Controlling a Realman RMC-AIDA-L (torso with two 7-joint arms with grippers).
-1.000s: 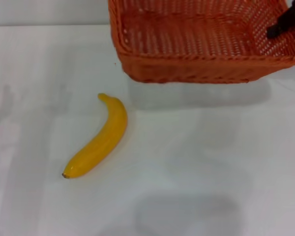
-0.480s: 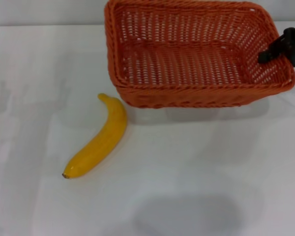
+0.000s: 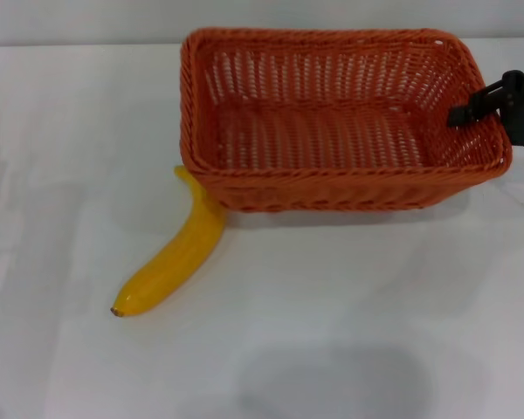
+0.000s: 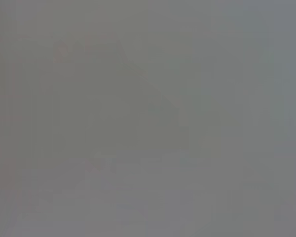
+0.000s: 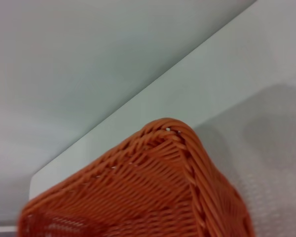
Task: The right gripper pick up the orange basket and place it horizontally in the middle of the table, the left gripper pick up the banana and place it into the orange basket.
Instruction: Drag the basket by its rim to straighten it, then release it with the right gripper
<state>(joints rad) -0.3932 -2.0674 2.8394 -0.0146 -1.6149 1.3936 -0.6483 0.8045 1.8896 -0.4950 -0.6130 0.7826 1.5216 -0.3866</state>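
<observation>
The orange basket [image 3: 332, 182] lies level and lengthwise across the far middle of the white table [image 3: 349, 297], open side up and empty. My right gripper [image 3: 486, 104] is at its right end, shut on the braided rim, one black finger reaching inside. The right wrist view shows a corner of the orange basket [image 5: 158, 182] close up. The yellow banana [image 3: 170, 260] lies in front and to the left of the basket, its stem end tucked under the basket's front-left corner. The left gripper is out of view; the left wrist view is plain grey.
A pale wall [image 3: 70, 22] runs behind the table's far edge. Bare tabletop stretches in front of the basket and to the left of the banana.
The basket has come down and nearer with my right gripper, tipping level. Its front-left corner now covers the banana's stem end. The banana has not moved.
</observation>
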